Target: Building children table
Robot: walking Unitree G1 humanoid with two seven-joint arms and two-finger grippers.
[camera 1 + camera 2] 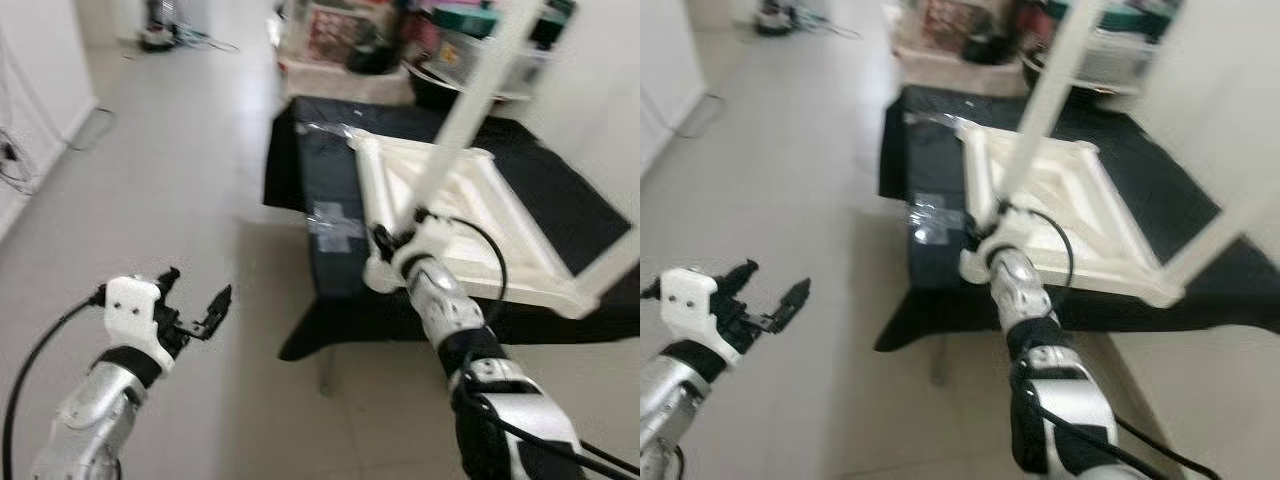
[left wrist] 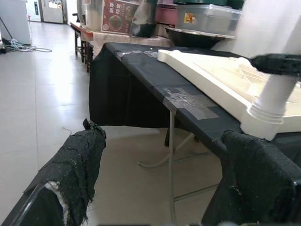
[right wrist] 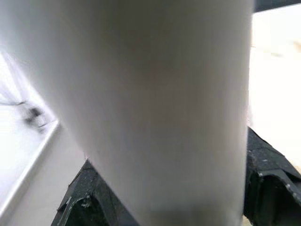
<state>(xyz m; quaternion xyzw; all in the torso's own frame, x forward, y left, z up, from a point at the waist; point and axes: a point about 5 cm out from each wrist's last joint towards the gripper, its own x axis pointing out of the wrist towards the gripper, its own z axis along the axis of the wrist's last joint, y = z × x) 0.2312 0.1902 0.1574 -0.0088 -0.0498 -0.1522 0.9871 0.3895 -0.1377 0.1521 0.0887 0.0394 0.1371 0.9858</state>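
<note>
Nearest the camera, at the lower left of the head views, the left gripper (image 1: 195,300) hangs over the pale tiled floor (image 1: 170,170) with its two black fingers spread wide and nothing between them. Its wrist view looks between both padded fingers (image 2: 80,165) toward the side of the black-draped folding table (image 2: 141,75).

At frame centre, the right gripper (image 1: 392,243) is closed around the lower end of a long white cylindrical plastic table leg (image 1: 470,95). The leg's long axis runs steeply upward, from the gripper at centre toward the upper right, where it leaves the top edge of the frame. Its lower end meets the round socket (image 1: 380,275) at the near corner of the frame. In the right wrist view the leg (image 3: 160,103) appears as a smooth white tube, blurred, with black fingers (image 3: 270,179) on either side.

The cream-white plastic children's table frame (image 1: 470,215) lies flat on the black table cover, centre to right. It is square, with rounded tubular edges and diagonal ribs inside. A second white leg (image 1: 615,262) rises obliquely from its near-right corner.

Boxes and a metal container (image 2: 207,19) stand at the table's far end, upper centre.
</note>
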